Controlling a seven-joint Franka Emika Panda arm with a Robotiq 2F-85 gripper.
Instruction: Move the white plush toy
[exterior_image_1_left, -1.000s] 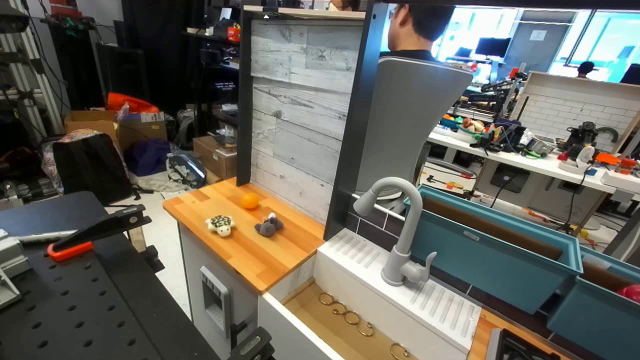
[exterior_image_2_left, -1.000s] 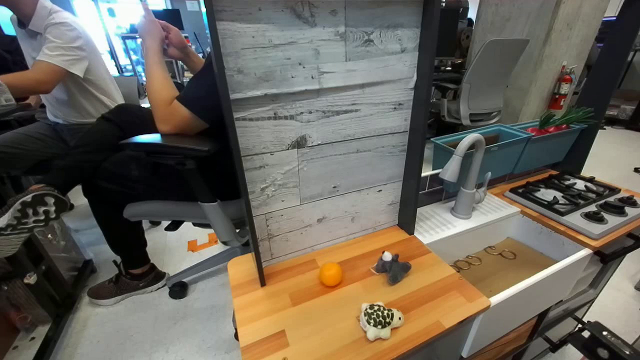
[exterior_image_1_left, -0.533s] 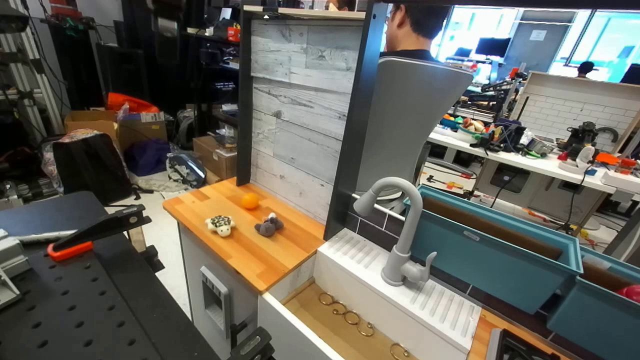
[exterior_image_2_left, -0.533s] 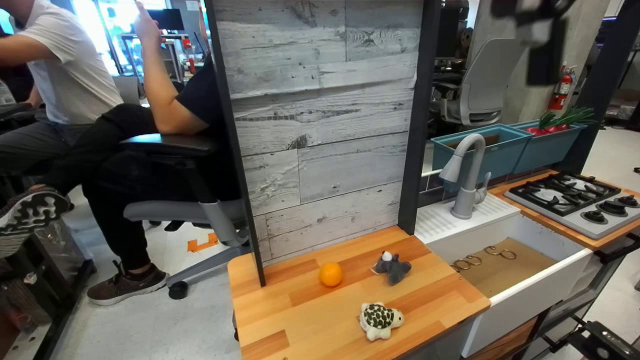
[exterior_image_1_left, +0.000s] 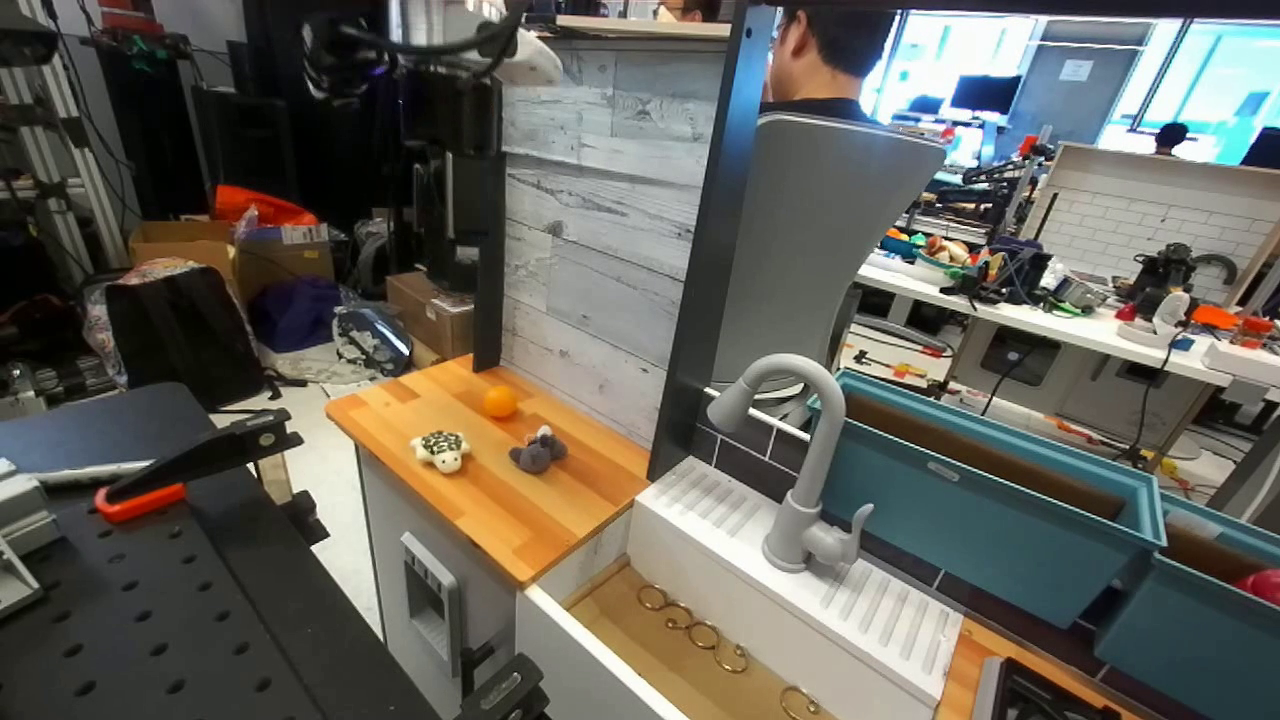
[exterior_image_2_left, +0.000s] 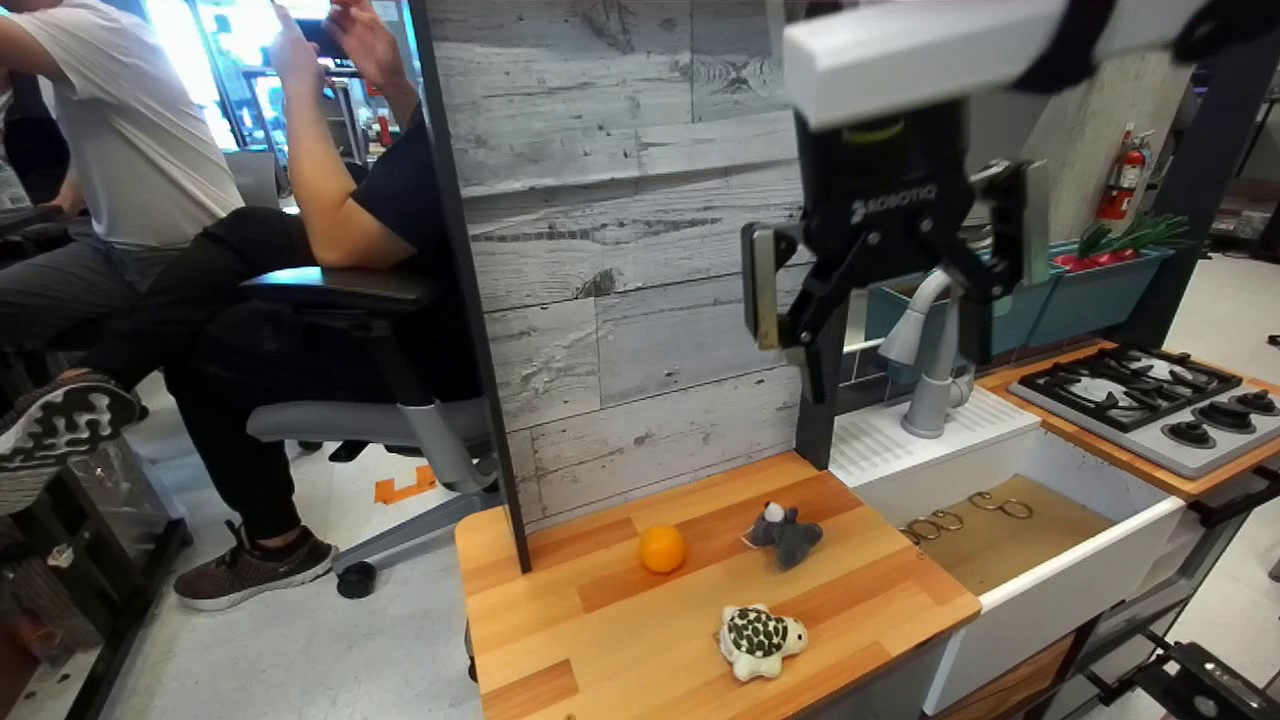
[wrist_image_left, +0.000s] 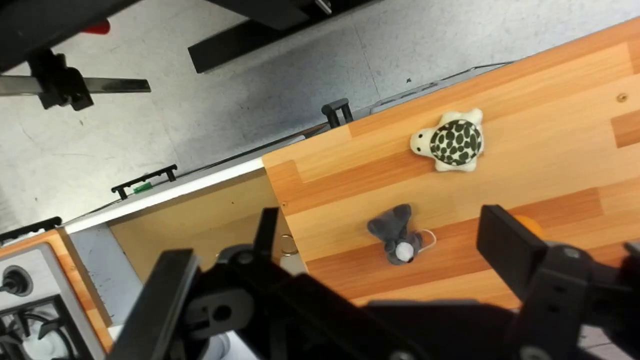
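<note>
Black two-fingered metal tool (exterior_image_2_left: 898, 340) just swung into view, spread wide, empty; round-shelled cream-and-green plush turtle (wrist_image_left: 454, 142) hasn't budged, so imo grabbing's next.

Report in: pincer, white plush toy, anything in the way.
Pincer open, empty, well above the wooden countertop. White plush turtle resting there, untouched. Gray plush toy and round orange object lie apart from it; neither seems in the way.
</note>
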